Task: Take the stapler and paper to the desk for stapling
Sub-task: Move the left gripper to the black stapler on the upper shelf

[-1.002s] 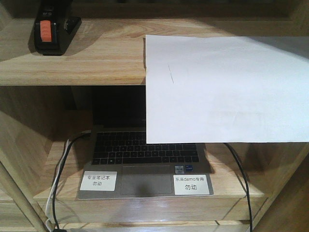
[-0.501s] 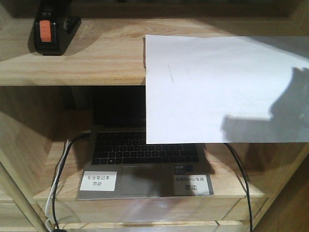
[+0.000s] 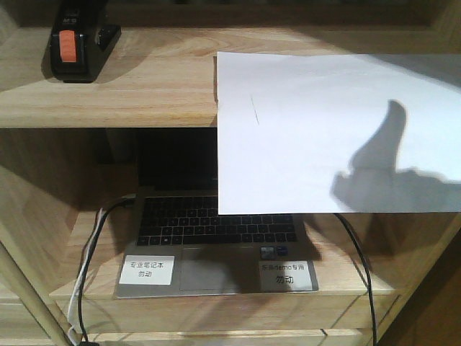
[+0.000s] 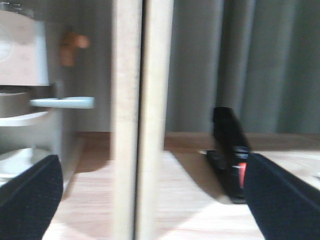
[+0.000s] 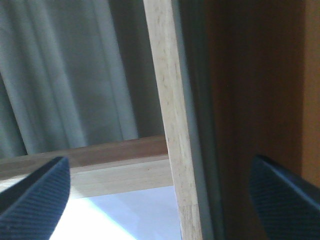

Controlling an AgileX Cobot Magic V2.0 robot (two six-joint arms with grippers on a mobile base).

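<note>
The black stapler (image 3: 72,43) with its orange patch lies on the upper shelf at the far left. The white paper (image 3: 338,133) lies on the same shelf at the right, its front part hanging over the edge, with an arm's shadow across it. Neither gripper shows in the front view. My left gripper (image 4: 157,200) is open, a wooden upright between its fingers (image 4: 30,200) and the stapler (image 4: 229,150) just inside the right finger, farther back. My right gripper (image 5: 160,200) is open in front of the shelf, holding nothing. The desk is out of view.
An open laptop (image 3: 216,245) with two white labels sits on the lower shelf under the overhanging sheet, with cables (image 3: 86,274) on both sides. A shelf upright (image 4: 140,120) stands close ahead of the left gripper, another (image 5: 172,125) ahead of the right. Grey curtains hang behind.
A gripper-shaped shadow has appeared on the right part of the paper. The stapler and the paper have not moved.
</note>
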